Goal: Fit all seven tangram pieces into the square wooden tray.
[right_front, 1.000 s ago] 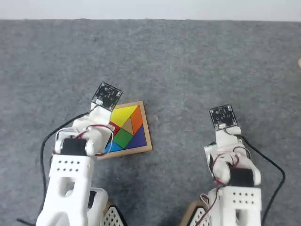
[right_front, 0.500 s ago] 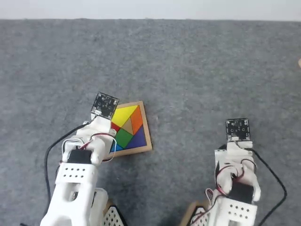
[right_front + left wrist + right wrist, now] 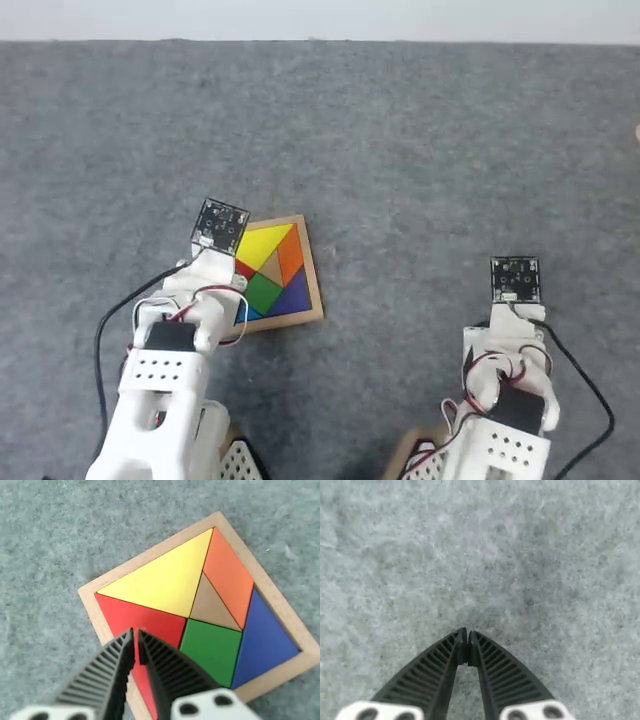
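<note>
Where the grey worktop meets the left arm, the square wooden tray lies flat and turned a little askew, partly under that arm's wrist and well apart from the right arm. Inside its rim the tangram pieces sit flush, edge to edge. The yellow triangle runs along one side, and the orange piece shares an edge with it along the neighbouring side. The small tan triangle sits in the middle, touching the yellow triangle, the orange piece and the green square. The dark blue triangle fills the corner beside the green square, and the red triangle lies on the square's other side, below the yellow one. In the high view a sliver of a light blue piece shows in the tray just beside the left arm, the rest of it hidden. The left gripper hangs over the red triangle, clenched to a hairline gap with nothing between its fingers; whether it touches the piece cannot be told. The right gripper is over bare worktop, clenched tip to tip and holding nothing.
</note>
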`<action>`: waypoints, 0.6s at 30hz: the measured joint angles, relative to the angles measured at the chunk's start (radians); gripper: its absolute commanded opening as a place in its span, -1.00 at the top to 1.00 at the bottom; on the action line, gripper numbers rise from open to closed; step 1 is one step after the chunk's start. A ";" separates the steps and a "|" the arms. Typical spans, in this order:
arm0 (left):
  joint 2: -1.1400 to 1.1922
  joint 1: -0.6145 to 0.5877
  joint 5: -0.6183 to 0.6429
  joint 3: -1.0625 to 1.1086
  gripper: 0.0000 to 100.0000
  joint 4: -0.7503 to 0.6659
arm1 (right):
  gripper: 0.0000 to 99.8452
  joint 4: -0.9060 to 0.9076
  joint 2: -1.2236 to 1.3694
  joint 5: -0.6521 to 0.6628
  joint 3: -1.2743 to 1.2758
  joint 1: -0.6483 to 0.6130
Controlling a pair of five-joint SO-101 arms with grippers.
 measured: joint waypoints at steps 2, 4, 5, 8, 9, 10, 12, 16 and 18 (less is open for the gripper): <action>0.000 0.000 0.000 0.031 0.97 -0.020 | 0.98 0.000 0.000 0.000 0.000 0.000; 0.000 0.000 0.000 0.060 0.97 -0.055 | 0.98 0.000 0.000 0.000 0.000 0.000; 0.000 0.000 0.000 0.068 0.97 -0.072 | 0.98 0.000 0.000 0.000 0.000 0.000; 0.000 0.000 0.000 0.072 0.97 -0.092 | 0.98 0.000 0.000 0.000 0.000 0.000; 0.000 0.000 0.000 0.072 0.97 -0.095 | 0.98 0.000 0.000 0.000 0.000 0.000; 0.000 0.000 0.000 0.072 0.97 -0.095 | 0.98 0.000 0.000 0.000 0.000 0.000; 0.000 0.000 0.000 0.075 0.97 -0.095 | 0.98 0.000 0.000 0.000 0.000 0.000; 0.000 0.000 0.000 0.097 0.97 -0.097 | 0.98 0.000 0.000 0.000 0.000 0.000; 0.000 0.000 0.000 0.097 0.97 -0.097 | 0.98 0.000 0.000 0.000 0.000 0.000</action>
